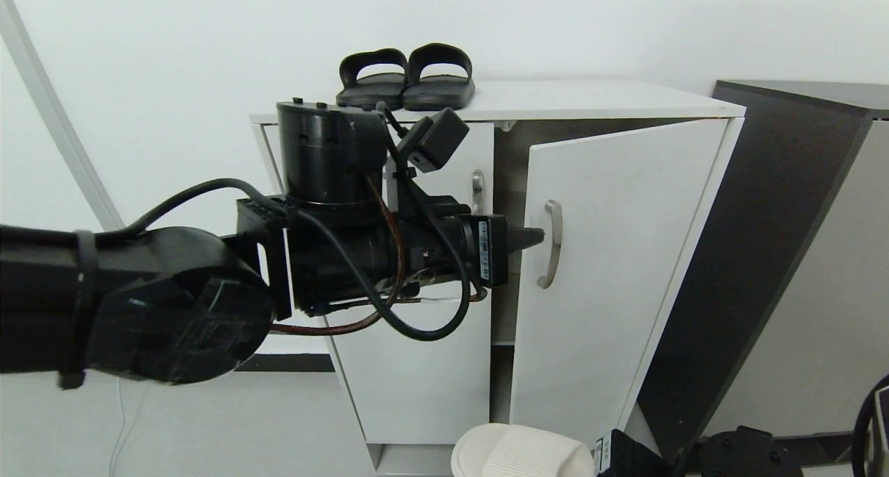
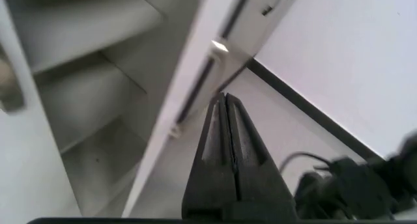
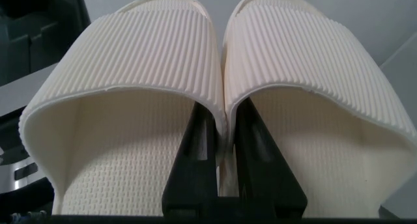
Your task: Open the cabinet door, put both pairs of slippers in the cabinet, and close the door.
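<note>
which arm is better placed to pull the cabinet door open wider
Left. The left pincer, shut, sits at the ajar door's edge beside the handle, while the right pincer is clamped on the cream slippers.

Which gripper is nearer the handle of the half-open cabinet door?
Left. The left gripper has its tip right beside the door handle, at mid height. The right gripper is low, far beneath that handle, clamping the cream slippers.

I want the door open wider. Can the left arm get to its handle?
Probably yes: the left gripper is right next to the handle of the half-open door, with nothing between them.
</note>
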Controlling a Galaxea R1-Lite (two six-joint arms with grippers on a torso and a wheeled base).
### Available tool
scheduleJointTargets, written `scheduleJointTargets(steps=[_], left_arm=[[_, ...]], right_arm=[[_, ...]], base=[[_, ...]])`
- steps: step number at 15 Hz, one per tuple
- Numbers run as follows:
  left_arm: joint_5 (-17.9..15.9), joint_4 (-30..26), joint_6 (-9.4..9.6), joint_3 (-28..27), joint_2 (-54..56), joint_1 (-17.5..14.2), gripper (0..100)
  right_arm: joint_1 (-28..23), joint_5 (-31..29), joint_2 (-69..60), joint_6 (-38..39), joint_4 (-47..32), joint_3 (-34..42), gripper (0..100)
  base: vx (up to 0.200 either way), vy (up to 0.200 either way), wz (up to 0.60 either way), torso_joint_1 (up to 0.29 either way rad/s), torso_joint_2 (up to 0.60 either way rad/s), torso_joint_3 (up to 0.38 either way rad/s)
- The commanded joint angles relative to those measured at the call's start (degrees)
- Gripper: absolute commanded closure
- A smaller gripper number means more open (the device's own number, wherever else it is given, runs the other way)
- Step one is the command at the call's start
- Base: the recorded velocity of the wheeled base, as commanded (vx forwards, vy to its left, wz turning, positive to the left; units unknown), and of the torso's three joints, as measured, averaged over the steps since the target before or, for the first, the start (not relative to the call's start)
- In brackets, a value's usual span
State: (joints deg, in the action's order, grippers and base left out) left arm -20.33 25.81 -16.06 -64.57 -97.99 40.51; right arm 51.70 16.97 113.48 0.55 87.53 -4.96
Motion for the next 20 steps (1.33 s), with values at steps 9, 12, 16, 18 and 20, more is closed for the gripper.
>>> scheduleJointTargets(steps=[9, 12, 16, 18, 20], left_arm=[[0.03, 17.52, -6.53, 1.47, -8.71, -4.03, 100], [0.03, 17.70, -6.53, -0.55, -11.52, -3.95, 100], [0.82, 17.43, -6.53, -2.14, -12.93, -2.98, 100], [4.78, 18.05, -6.18, 0.33, -11.70, 1.06, 100], [6.54, 18.84, -6.01, 2.87, -8.89, 6.16, 100]], right_arm=[[1.47, -0.27, -14.69, 0.07, -27.24, -7.61, 100], [2.18, -0.45, -13.37, 0.07, -27.24, -7.78, 100], [2.18, -0.45, -13.02, 0.07, -27.24, -8.05, 100], [2.18, -0.45, -12.06, 0.07, -27.15, -8.13, 100], [2.53, -0.45, -11.88, -0.02, -27.15, -8.13, 100]], base=[[0.000, 0.000, 0.00, 0.000, 0.00, 0.000], [0.000, 0.000, 0.00, 0.000, 0.00, 0.000], [-0.150, 0.000, 0.00, 0.003, 0.00, -0.001], [-0.200, 0.000, 0.00, 0.002, 0.00, 0.000], [-0.200, 0.000, 0.00, 0.002, 0.00, 0.005]])
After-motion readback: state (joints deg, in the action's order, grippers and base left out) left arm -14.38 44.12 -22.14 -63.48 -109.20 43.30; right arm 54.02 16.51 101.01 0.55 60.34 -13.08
